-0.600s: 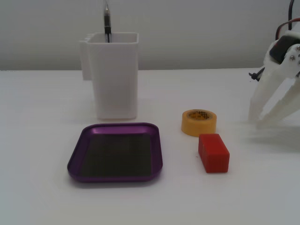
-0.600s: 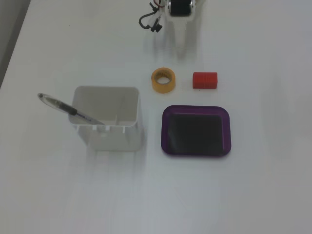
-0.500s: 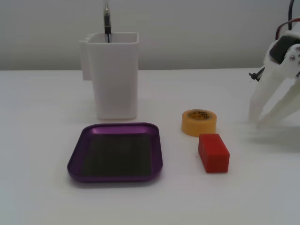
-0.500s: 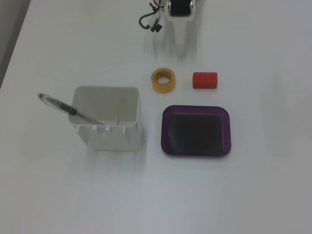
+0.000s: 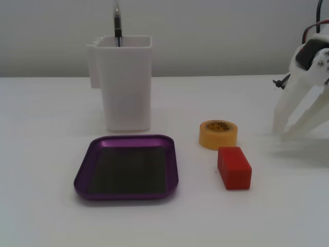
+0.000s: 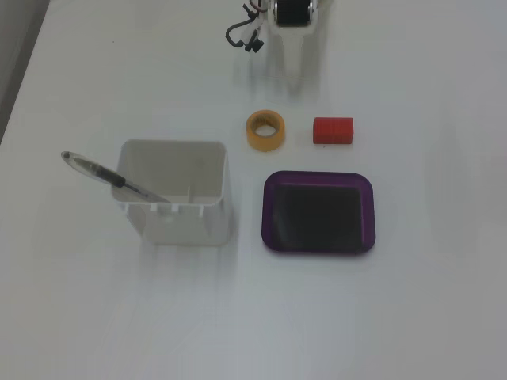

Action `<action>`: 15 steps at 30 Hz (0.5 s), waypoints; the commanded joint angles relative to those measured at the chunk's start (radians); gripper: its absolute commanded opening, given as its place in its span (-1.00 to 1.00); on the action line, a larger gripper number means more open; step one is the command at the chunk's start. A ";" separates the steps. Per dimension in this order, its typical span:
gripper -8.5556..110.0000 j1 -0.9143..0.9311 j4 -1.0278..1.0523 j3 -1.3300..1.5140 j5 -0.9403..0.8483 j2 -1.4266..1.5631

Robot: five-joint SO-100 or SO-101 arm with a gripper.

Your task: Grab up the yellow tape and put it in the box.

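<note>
The yellow tape (image 5: 218,134) lies flat on the white table, just right of the box's far corner; it also shows in the other fixed view (image 6: 265,131). The box (image 5: 82,180) is a shallow purple tray with a dark bottom and nothing in it, and it shows in the other fixed view too (image 6: 271,214). My white gripper (image 5: 284,131) hangs tips-down at the right edge, well to the right of the tape and apart from it. Its jaws are shut with nothing between them. In the other fixed view the gripper (image 6: 290,70) is beyond the tape.
A red block (image 5: 234,167) lies just in front of the tape, also seen in the other fixed view (image 6: 333,131). A tall white container (image 5: 126,82) with a pen (image 5: 117,23) in it stands behind the box. Both show in the other fixed view: container (image 6: 178,226), pen (image 6: 103,174).
</note>
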 commanded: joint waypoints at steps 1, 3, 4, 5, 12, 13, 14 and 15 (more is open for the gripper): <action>-0.86 -0.006 -0.014 0.008 0.002 0.071; -0.86 -0.006 -0.029 0.008 0.002 0.071; -0.86 -0.005 -0.040 0.009 0.002 0.071; -0.86 0.000 -0.055 0.009 0.002 0.071; -0.86 0.009 -0.167 -0.008 -0.009 0.057; -0.86 0.011 -0.183 -0.017 -0.009 0.057; -0.86 0.011 -0.195 -0.034 -0.008 0.054; -0.86 0.012 -0.204 -0.051 -0.002 0.054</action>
